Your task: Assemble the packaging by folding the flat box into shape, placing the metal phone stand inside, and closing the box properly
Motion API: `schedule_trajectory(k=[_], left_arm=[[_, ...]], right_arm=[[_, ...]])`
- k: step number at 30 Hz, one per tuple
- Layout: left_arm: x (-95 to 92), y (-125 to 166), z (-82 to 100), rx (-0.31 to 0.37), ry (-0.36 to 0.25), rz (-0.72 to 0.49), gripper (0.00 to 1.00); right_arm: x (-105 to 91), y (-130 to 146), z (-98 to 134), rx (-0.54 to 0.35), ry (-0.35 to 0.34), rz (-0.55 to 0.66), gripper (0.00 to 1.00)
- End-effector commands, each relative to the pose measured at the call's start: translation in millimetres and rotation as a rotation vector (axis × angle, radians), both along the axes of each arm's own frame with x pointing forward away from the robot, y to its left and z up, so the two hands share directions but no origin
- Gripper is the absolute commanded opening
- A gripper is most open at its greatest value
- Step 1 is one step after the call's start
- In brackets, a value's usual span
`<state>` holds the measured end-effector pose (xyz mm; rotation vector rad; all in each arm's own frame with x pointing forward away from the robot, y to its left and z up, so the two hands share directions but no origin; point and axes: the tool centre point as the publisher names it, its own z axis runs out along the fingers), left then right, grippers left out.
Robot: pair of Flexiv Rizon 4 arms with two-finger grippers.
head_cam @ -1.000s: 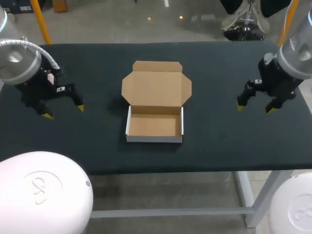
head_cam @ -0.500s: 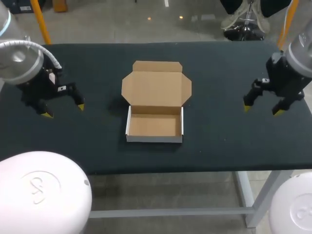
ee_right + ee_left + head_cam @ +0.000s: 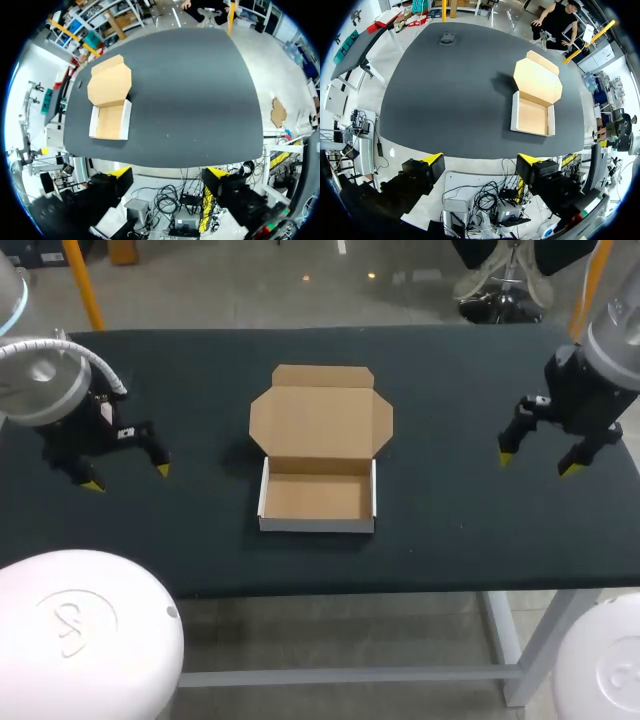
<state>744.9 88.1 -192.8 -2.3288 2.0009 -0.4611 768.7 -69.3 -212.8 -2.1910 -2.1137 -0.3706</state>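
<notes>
The cardboard box [image 3: 318,495] stands folded into a shallow tray at the table's middle, with nothing in it. Its lid [image 3: 320,420] lies open flat behind it. The left wrist view shows the box [image 3: 534,116] far ahead of the fingers, and so does the right wrist view [image 3: 109,120]. A small dark grey piece [image 3: 448,37], perhaps the phone stand, lies near the table's left end; the head view does not show it. My left gripper [image 3: 128,477] hangs open and empty left of the box. My right gripper [image 3: 538,464] hangs open and empty well to its right.
The dark table [image 3: 450,380] carries only the box in the head view. Bare cloth lies between each gripper and the box, and along the front edge.
My right gripper has moved a little to the right, away from the box. My left gripper has shifted slightly toward the front left. The box has not moved.
</notes>
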Motion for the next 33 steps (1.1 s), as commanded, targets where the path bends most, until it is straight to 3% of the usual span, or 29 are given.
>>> schedule_trajectory(k=[1,9,14,19,28,33], left_arm=[[6.6,-2,-14.6,0.009,0.005,0.011,1.00],[23.2,4,-51.3,0.029,0.029,0.020,1.00],[39.8,9,-73.0,0.001,0.045,0.044,1.00],[55.9,14,-97.2,0.059,0.040,0.075,1.00],[95.1,31,-125.7,0.102,0.065,0.081,1.00],[116.6,44,-139.0,0.089,0.092,0.062,1.00]], right_arm=[[1.1,1,3,-0.002,0.009,0.001,1.00],[1.1,1,3,-0.002,0.009,0.001,1.00],[1.1,1,3,-0.002,0.009,0.001,1.00],[1.1,1,3,-0.002,0.009,0.001,1.00],[1.1,1,3,-0.002,0.009,0.001,1.00],[1.1,1,3,-0.002,0.009,0.001,1.00]])
